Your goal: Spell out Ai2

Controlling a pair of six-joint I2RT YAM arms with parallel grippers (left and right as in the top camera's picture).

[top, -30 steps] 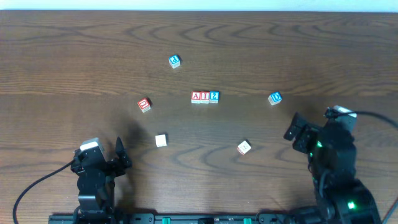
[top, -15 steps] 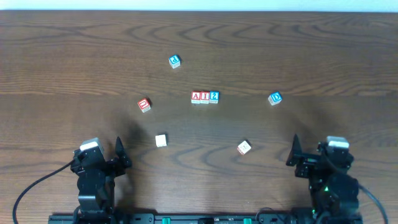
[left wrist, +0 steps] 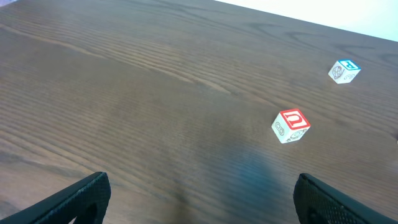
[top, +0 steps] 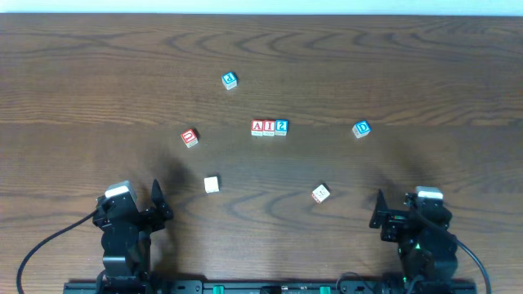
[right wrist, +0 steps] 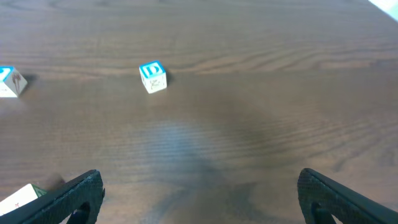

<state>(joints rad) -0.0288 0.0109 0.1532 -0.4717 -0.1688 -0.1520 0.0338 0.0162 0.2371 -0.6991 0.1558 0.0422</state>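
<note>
Red, red, blue: seeing A [top: 257, 126], I [top: 268, 126], 2 [top: 281, 126] touching, looking done. Resting left gripper [left wrist: 202, 193] at 7 o'clock, right gripper [right wrist: 200, 190] at 5, both wide, empty. Needing nothing more.

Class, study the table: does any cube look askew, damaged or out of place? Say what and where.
Nothing looks damaged. The A cube, I cube and 2 cube form a straight, touching row mid-table. The loose red cube on the left, blue D cube on the right and white cube at near right sit askew to that row.
</note>
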